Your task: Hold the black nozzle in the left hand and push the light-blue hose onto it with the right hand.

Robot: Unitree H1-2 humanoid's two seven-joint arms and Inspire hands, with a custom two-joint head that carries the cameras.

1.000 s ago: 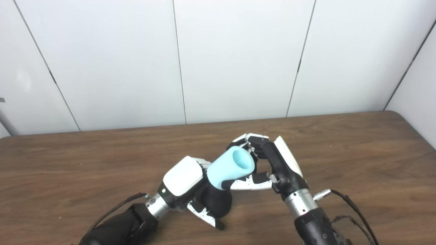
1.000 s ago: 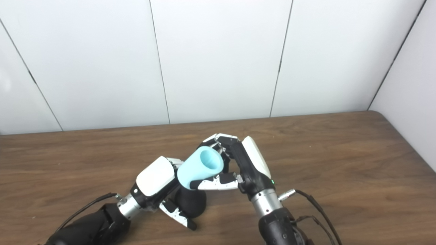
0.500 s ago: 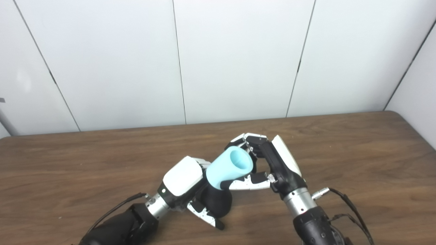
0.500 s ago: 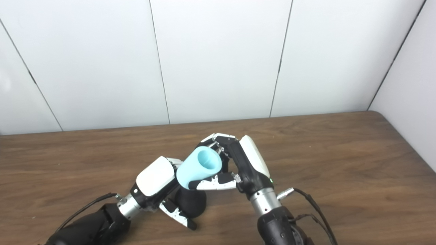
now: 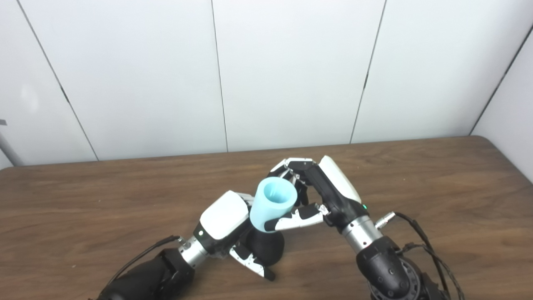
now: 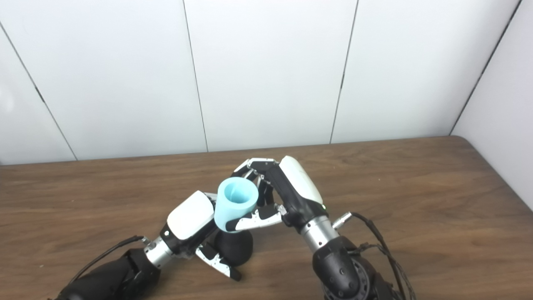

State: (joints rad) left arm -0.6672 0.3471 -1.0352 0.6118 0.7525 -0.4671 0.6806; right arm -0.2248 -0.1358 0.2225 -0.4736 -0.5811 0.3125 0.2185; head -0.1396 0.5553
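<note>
Both hands meet low over the surface point(image 5: 416, 175): left hand point(image 5: 225, 218) grips the black nozzle point(image 5: 266, 248) steady as an anchor. Right-eye view: right hand point(image 6: 287, 193) clasps the light-blue hose point(image 6: 235, 204), steeply tilted atop the nozzle for pushing.

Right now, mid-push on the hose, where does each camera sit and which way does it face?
Left eye view: on the head, left side, looking down and forward at the table; both arms enter from the bottom, left hand on the black nozzle, right hand on the light-blue hose.
Right eye view: on the head, right side, facing the same way; the same arms and hands show, sitting further left in the picture.
Shared: the same scene, backed by white wall panels.
</note>
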